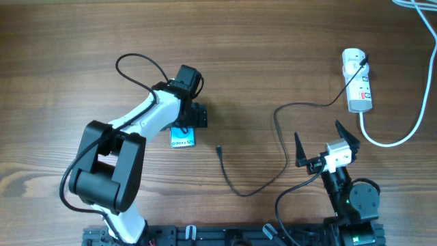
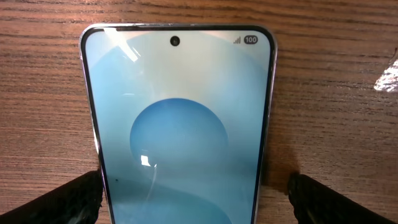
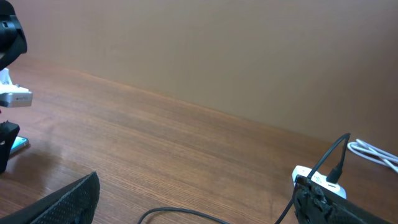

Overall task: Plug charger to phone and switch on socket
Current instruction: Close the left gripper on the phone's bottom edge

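Straddling the phone (image 2: 180,112), the left gripper (image 2: 198,190) is held spread, apparently to steady it. The right gripper (image 1: 324,142) is poised parted and empty near the charger (image 1: 220,154).

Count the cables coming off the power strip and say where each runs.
2. The black charger cable runs from the socket leftward and loops to mid-table; the white cable leaves the socket's near end, curving right and away out of frame. None seems hidden.

The left hand (image 1: 186,126) hides most of the phone (image 1: 182,141) overhead; its wrist view crops the phone's lower end; marks on the socket (image 1: 357,82) are unreadably small
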Motion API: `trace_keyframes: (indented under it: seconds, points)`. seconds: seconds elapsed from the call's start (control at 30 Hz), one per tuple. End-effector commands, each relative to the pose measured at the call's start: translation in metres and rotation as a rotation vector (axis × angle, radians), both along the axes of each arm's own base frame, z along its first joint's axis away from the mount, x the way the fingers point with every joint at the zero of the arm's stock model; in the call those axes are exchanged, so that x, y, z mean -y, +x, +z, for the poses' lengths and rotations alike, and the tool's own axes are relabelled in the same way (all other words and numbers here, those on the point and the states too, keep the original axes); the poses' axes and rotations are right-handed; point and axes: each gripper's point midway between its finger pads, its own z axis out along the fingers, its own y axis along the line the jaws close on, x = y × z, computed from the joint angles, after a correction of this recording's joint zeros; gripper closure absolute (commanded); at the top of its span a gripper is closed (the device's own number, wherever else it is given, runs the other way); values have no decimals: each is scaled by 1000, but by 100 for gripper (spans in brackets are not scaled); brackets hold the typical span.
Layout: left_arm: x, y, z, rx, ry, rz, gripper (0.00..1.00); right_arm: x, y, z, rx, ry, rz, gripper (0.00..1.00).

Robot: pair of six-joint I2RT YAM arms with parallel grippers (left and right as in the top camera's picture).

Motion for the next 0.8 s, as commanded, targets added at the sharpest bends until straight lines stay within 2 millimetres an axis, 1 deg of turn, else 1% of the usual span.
trace_keyframes:
  seconds: [0.0,0.03,0.1,0.13,0.2,0.23,0.3,0.33,0.47,0.57,0.63,0.73,0.77]
  points:
    - [-14,-3,-10,-12,71,51,0,0,0,2,5,13,-4,0]
    - [-15,-3,-10,-14,67,54,0,0,0,2,5,13,-4,0]
    - [-18,-2,-10,-15,68,62,7,0,0,2,5,13,-4,0]
    - [-18,-2,-10,-15,68,62,7,0,0,2,5,13,-4,0]
    - [-18,-3,-10,-16,67,61,12,0,0,2,5,13,-4,0]
    - [-18,-3,-10,-16,68,61,13,0,0,2,5,13,-4,0]
    - [-10,-6,-11,-36,26,17,12,0,0,2,5,13,-4,0]
    - [-9,-6,-11,-37,25,11,12,0,0,2,5,13,-4,0]
    - [-13,-5,-11,-39,26,18,14,0,0,2,5,13,-4,0]
    - [-21,-4,-12,-46,18,45,13,0,0,2,5,13,-4,0]
    - [-17,-5,-12,-59,-18,48,12,0,0,2,5,13,-4,0]
    - [-15,-6,-13,-61,-23,44,12,0,0,2,4,13,-4,0]
    - [-15,-6,-13,-61,-23,44,14,0,0,2,5,13,-4,0]
